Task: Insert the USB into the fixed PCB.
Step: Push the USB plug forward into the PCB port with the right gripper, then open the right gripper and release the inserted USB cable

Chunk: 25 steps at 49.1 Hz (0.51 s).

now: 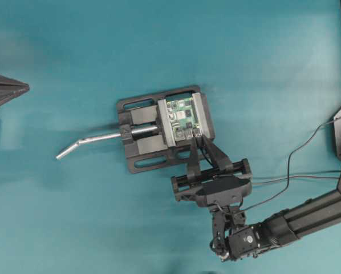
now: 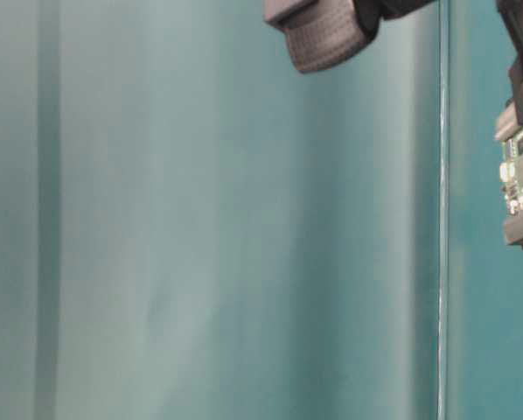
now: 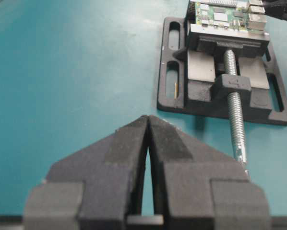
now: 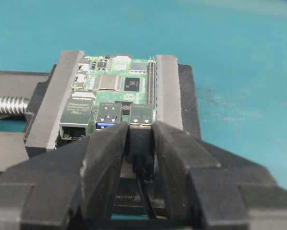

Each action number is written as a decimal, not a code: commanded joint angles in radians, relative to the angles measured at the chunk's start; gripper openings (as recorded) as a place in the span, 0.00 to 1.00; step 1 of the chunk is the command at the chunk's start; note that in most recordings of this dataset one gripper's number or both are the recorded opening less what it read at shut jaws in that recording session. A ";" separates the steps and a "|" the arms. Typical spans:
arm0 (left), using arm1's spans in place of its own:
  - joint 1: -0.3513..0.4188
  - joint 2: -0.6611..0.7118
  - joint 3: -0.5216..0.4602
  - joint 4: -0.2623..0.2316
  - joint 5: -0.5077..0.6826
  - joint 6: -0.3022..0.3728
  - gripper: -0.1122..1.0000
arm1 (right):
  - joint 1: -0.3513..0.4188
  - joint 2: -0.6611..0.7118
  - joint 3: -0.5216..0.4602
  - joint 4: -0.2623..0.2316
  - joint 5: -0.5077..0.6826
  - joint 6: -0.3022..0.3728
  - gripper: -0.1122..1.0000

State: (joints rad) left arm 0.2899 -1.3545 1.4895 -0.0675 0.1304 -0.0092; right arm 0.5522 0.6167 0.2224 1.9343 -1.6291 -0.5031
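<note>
Seemingly seated: USB (image 4: 140, 139) sits in fixed PCB's (image 4: 119, 84) port, vise (image 1: 142, 142) clamps board steady; right gripper (image 4: 140, 143) fingers flank plug, grip unclear; left gripper (image 3: 148, 143) closed, empty

The fixed PCB (image 1: 182, 118) is sitting clamped between the two jaws of the vise (image 1: 141, 142), near the middle of the table (image 1: 73, 217). The vise's handle (image 1: 93, 140) is sticking out to the left in the overhead view. The USB (image 4: 140, 139) is lying between the right gripper's (image 4: 140, 143) fingers, its tip at a port on the board's near edge. The left gripper (image 3: 148, 143) is sitting well apart, at the far left.
</note>
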 commanded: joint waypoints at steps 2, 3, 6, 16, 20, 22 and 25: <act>0.005 0.008 -0.029 0.003 -0.006 -0.003 0.10 | 0.012 -0.046 -0.009 0.002 -0.005 -0.002 0.45; 0.005 0.008 -0.028 0.003 -0.006 -0.003 0.10 | 0.012 -0.048 -0.011 0.002 -0.005 -0.002 0.45; 0.005 0.009 -0.028 0.003 -0.005 -0.003 0.10 | 0.017 -0.051 -0.011 0.000 -0.005 -0.002 0.45; 0.005 0.008 -0.028 0.003 -0.006 -0.003 0.10 | 0.028 -0.055 -0.009 0.002 -0.008 -0.003 0.45; 0.005 0.009 -0.028 0.003 -0.006 -0.003 0.10 | 0.031 -0.060 -0.009 0.002 -0.011 -0.003 0.46; 0.003 0.008 -0.028 0.003 -0.006 -0.003 0.10 | 0.032 -0.063 -0.011 0.002 -0.012 -0.005 0.46; 0.003 0.009 -0.029 0.003 -0.006 -0.003 0.10 | 0.035 -0.064 -0.009 0.002 -0.014 -0.006 0.46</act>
State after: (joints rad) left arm 0.2899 -1.3545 1.4895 -0.0675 0.1304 -0.0092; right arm 0.5798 0.6029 0.2224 1.9390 -1.6306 -0.5062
